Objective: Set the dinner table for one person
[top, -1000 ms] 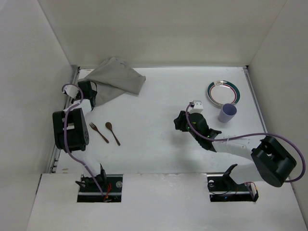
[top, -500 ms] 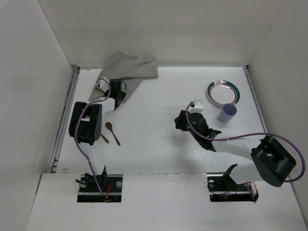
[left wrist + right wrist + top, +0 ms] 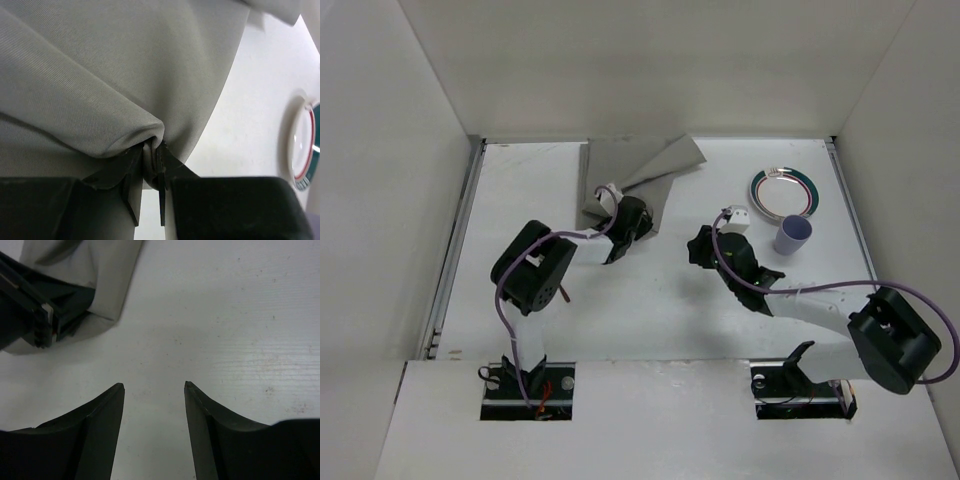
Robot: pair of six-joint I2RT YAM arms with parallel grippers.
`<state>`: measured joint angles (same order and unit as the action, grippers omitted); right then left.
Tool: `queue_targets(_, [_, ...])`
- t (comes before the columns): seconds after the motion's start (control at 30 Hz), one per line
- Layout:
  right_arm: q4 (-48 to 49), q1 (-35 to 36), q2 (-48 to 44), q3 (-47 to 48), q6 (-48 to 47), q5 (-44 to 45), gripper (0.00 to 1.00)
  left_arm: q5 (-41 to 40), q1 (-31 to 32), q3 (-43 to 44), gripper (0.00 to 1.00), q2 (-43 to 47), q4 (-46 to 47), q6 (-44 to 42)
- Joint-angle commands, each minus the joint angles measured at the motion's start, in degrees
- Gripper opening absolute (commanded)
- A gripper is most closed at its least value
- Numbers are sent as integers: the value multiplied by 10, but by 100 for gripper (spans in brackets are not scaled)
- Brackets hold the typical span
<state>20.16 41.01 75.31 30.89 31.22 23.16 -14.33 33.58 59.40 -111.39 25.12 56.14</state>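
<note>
L claw (image 3: 151,156): clamped hard on a bunched fold of the grey cloth mat (image 3: 638,172). The bite is small, w/ cloth pinched between the fingertips.
R claw (image 3: 154,386): about half open and empty, low over bare tabletop, just beside the mat's near edge and the L claw.
Dinner table (image 3: 650,310): white top under both arms; the mat sits far-centre on it, doubled over itself, not flat.
Plate (image 3: 761,181) / cup (image 3: 792,236): far right, cup just on the near side of the plate, both apart from the mat.
Risk, creased mat: the pinch is on a fold, not a single edge, so a release here prob. leaves it doubled and crumpled. It needs a spread or a 2nd hold first.
Risk, slip: thin cloth and a shallow bite, so a quick drag could pull the fold out mid-move.
Risk, arm clash: the claws are v. near each other. If R closes in for the mat edge while L swings, fingers or wrists may knock.
Risk, sweep: a pull further right could let the trailing cloth reach the plate or cup. The cup looks light and may tip.
Risk, blind L cam: cloth fills most of that view, so placement has to be judged from the top cam.
</note>
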Motion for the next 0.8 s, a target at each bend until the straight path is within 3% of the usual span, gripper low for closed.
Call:
queue_targets(0.0, [31, -12, -29, -6, -7, 16, 58, -17, 62, -56, 10, 34, -7, 59])
queue_targets(0.07, [30, -19, -37, -10, -4, 17, 58, -28, 82, -72, 13, 54, -5, 70])
queue_targets(0.2, [29, -19, -37, -9, -7, 17, 58, -47, 114, -96, 33, 107, -2, 65])
queue_targets(0.3, [32, -20, -29, -6, -7, 8, 54, -54, 117, -121, 39, 168, -1, 42])
queue_targets(0.47, [21, -17, -12, 16, -18, -20, 16, -120, 108, -199, 42, 311, -9, 2])
queue_targets(0.53, [3, -13, 4, 44, -18, -35, 10, -124, 87, -227, 42, 356, -24, -2])
queue_targets(0.67, [-63, 20, 84, 143, -20, -68, 14, -116, 38, -292, 42, 420, -39, 7])
queue_targets(0.77, [-91, 38, 159, 229, -29, -79, 33, -85, -8, -330, 41, 468, -53, 11])
